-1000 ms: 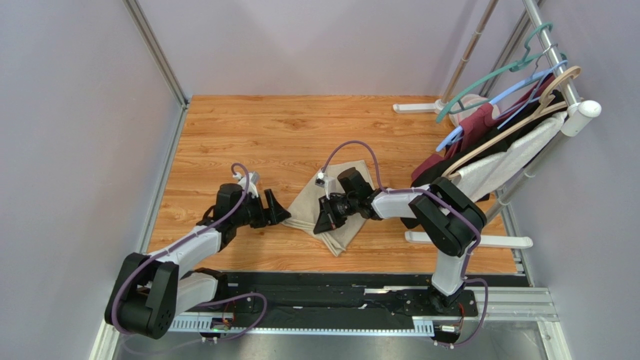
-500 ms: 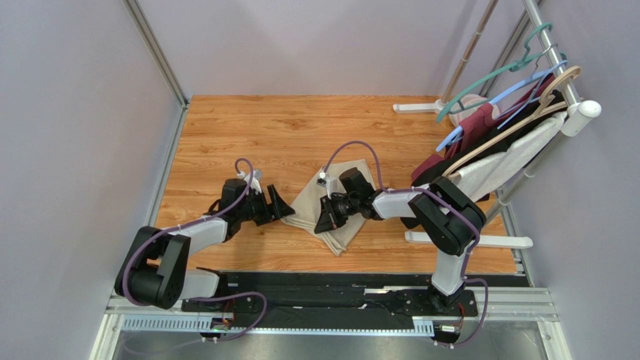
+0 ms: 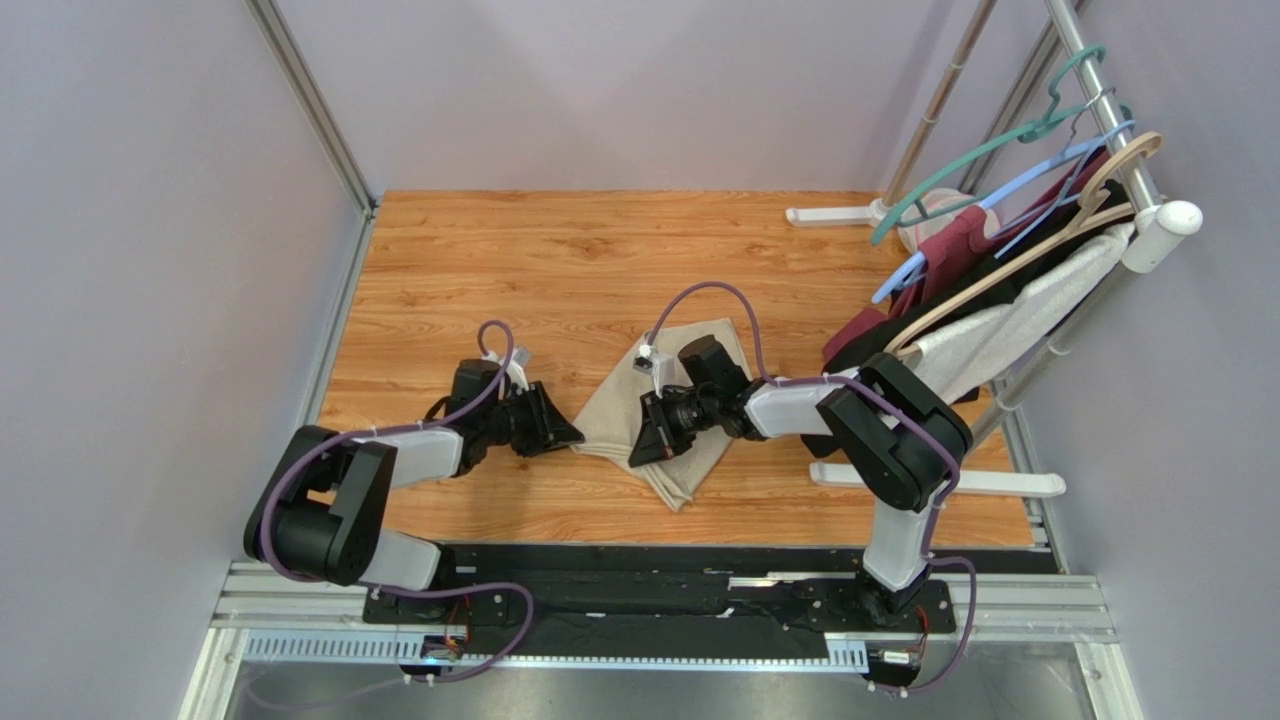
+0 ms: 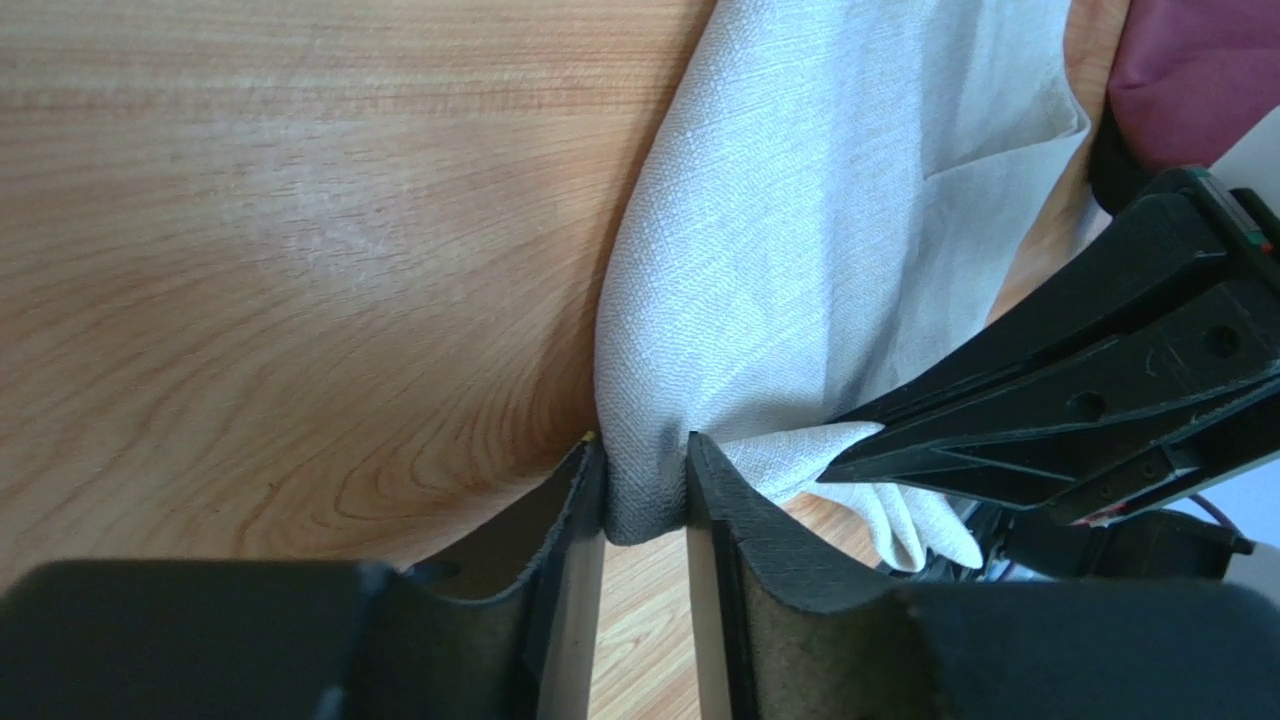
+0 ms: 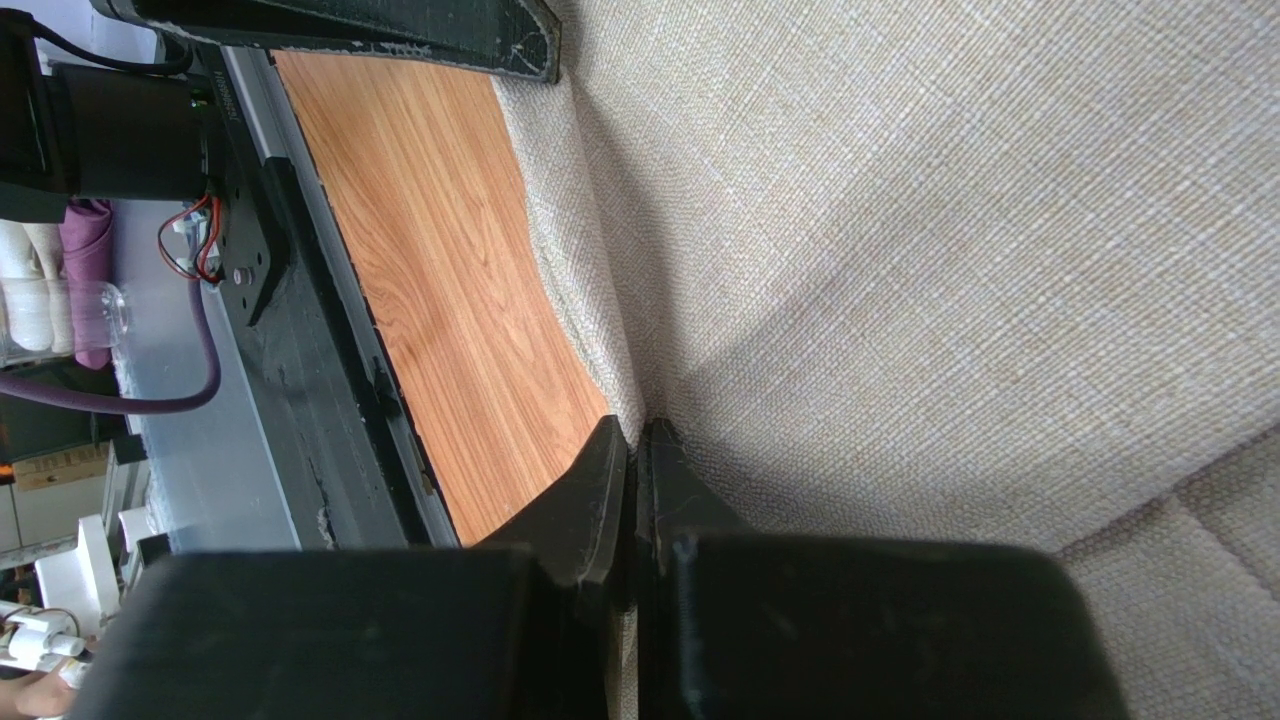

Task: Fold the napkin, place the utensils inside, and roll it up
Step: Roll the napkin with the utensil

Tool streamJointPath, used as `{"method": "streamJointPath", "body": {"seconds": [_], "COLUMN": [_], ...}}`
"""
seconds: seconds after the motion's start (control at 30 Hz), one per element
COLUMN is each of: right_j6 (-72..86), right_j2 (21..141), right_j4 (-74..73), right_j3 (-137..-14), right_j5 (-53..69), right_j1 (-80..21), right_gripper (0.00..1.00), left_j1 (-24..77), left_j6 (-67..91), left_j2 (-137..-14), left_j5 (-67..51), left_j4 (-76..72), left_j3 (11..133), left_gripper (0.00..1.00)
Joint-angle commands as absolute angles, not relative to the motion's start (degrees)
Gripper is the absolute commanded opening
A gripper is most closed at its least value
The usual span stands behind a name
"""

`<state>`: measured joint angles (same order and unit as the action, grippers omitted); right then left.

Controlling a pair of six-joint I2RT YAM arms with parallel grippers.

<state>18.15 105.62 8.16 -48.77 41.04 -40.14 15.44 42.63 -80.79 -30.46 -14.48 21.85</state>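
Napkin (image 3: 613, 413) lies mid-counter, fold step judged in hand; left tool (image 4: 646, 453) clamps its left edge, right tool (image 5: 636, 435) pinches shut on the cloth; next move calls for lifting both evenly

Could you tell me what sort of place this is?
Probably a walled robot test cell for household chores: a wood-look tabletop, a garment rack, and a napkin.

No text, label, brand, number or sign can be read in any view. The napkin (image 4: 842, 195) is plain cloth, the left claw (image 4: 646, 462) and right claw (image 5: 634, 438) show no legible marking, and the desk (image 3: 601, 255) shows only wood grain.
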Motion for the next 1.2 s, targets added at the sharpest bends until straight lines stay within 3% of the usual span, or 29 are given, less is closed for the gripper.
{"method": "streamJointPath", "body": {"seconds": [0.0, 0.23, 0.37, 0.53, 0.63, 0.73, 0.97, 1.03, 1.17], "right_j6": [16.3, 15.4, 14.2, 13.4, 12.1, 10.0, 4.0, 3.1, 1.8], "right_j2": [105.1, 104.4, 102.4, 96.8, 92.9, 89.8, 89.0, 88.9, 89.0], "right_j4": [8.4, 6.9, 4.4, 0.3, -3.1, -6.1, -8.9, -8.0, -6.9], "right_j3": [-48.3, -48.8, -49.9, -51.0, -51.7, -52.4, -52.0, -51.5, -50.9], "right_j5": [38.1, 36.7, 34.1, 30.4, 26.7, 20.2, -7.8, -11.2, -16.9], "right_j1": [-39.9, -40.4, -41.8, -43.4, -44.9, -48.7, -61.3, -63.9, -66.6], "right_gripper": [0.0, 0.0, 0.06, 0.43, 0.5, 0.52, 0.54, 0.62, 0.63], "left_j1": [15.8, 15.8, 15.8, 15.7, 15.7, 15.6, 14.4, 14.2, 14.1], "left_j6": [41.8, 41.6, 41.9, 41.4, 40.7, 40.0, 38.3, 38.3, 38.1], "left_j2": [-82.0, -84.9, -85.4, -85.7, -86.8, -87.7, -88.8, -88.9, -89.1], "left_j5": [-29.8, -31.2, -31.6, -31.2, -31.6, -31.9, -32.3, -32.3, -32.8], "left_j4": [-11.4, -10.0, -8.8, -6.1, -4.8, -3.6, -1.5, -1.3, -1.2], "left_j3": [23.3, 26.0, 26.9, 28.6, 30.1, 31.1, 32.7, 33.0, 33.1], "left_gripper": [0.28, 0.0, 0.0, 0.0, 0.0, 0.0, 0.0, 0.0, 0.0]}}
